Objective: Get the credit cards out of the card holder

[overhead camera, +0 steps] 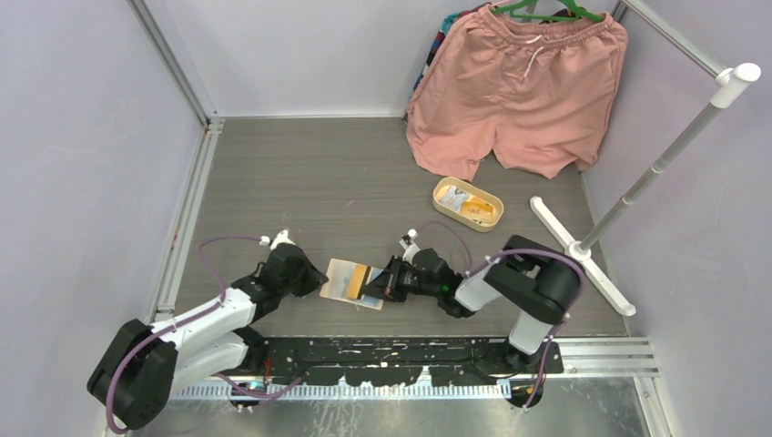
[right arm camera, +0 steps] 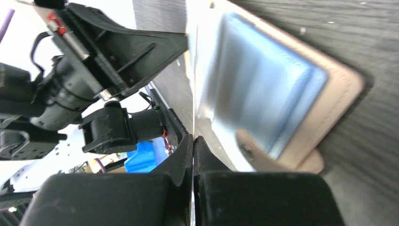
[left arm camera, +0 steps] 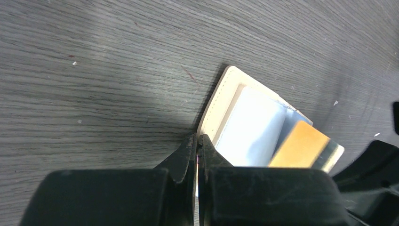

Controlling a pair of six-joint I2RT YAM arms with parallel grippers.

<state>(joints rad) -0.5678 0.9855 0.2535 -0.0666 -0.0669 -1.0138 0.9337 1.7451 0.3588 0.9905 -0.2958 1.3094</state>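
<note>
The tan leather-like bifold card holder (overhead camera: 344,280) lies open on the grey tabletop (overhead camera: 300,173). The left gripper (left arm camera: 197,140) clamps its left edge, and the right gripper (right arm camera: 193,140) is pinched on an orange card above its right half.

A dark grey, wood-grained surface (overhead camera: 300,173) is seen, flecked with small pale specks. An open tan card holder (overhead camera: 344,280) is laid on it between the left claw (overhead camera: 320,282) and the right claw (overhead camera: 373,289), touched by the left one only. Beyond the right claw and to its right, an oval tan tray (overhead camera: 438,194) is set down, well apart from it. Further right of that claw the white foot of a stand (overhead camera: 583,255) is rested, and the hems of pink shorts (overhead camera: 519,100) are seen reaching the far part
</note>
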